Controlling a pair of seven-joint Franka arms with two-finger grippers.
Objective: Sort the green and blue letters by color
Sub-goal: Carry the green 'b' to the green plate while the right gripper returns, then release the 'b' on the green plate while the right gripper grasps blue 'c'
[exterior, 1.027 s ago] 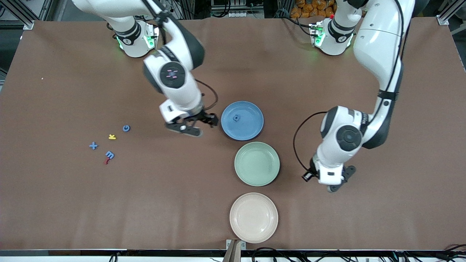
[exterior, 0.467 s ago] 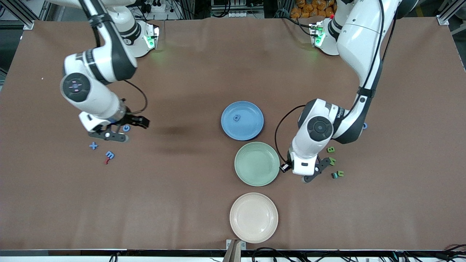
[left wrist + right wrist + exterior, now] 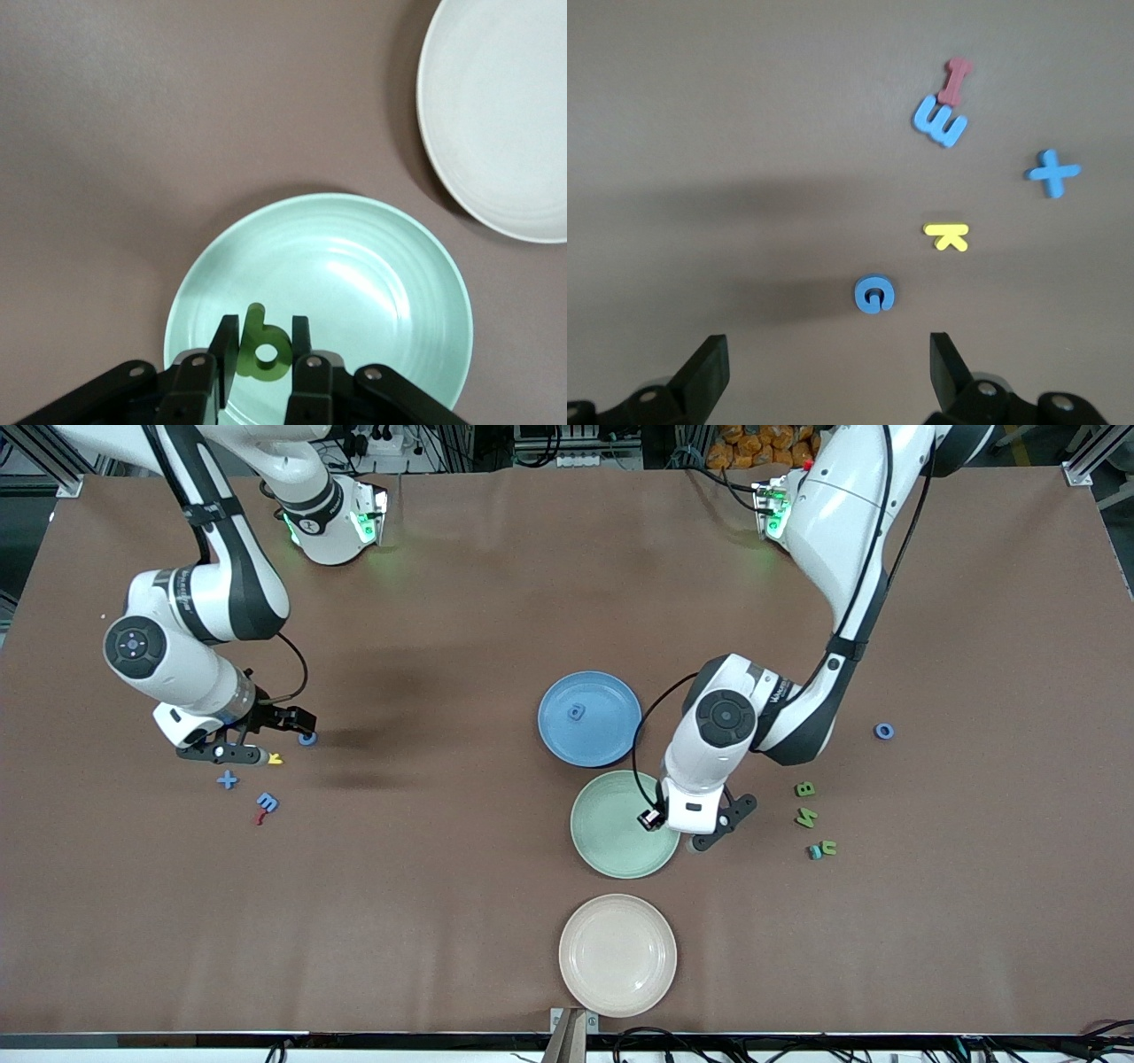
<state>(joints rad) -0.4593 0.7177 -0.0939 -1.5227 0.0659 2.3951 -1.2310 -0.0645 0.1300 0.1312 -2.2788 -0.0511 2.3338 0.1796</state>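
**Green letter hanging over the green plate**

While the left claw is clenching a green letter b between its fingers, it is hovering over the edge of the green plate, which is lying between the blue plate and the cream plate. Inside the blue plate a small blue letter is resting.

Toward the left arm's end of the counter, three green letters are lying in a loose column: one highest in the front view, another nearer the front camera, and a third nearer again, touching a small teal piece. A blue ring-shaped letter is sitting apart from them, farther from the front camera.

Toward the right arm's end, the right claw is hanging with its fingers spread wide and gripping nothing, well above the table near the blue G. Just beside the G is lying the yellow K. Nearer the front camera are lying a blue plus sign and a blue E-like letter, the latter touching a red squiggle.
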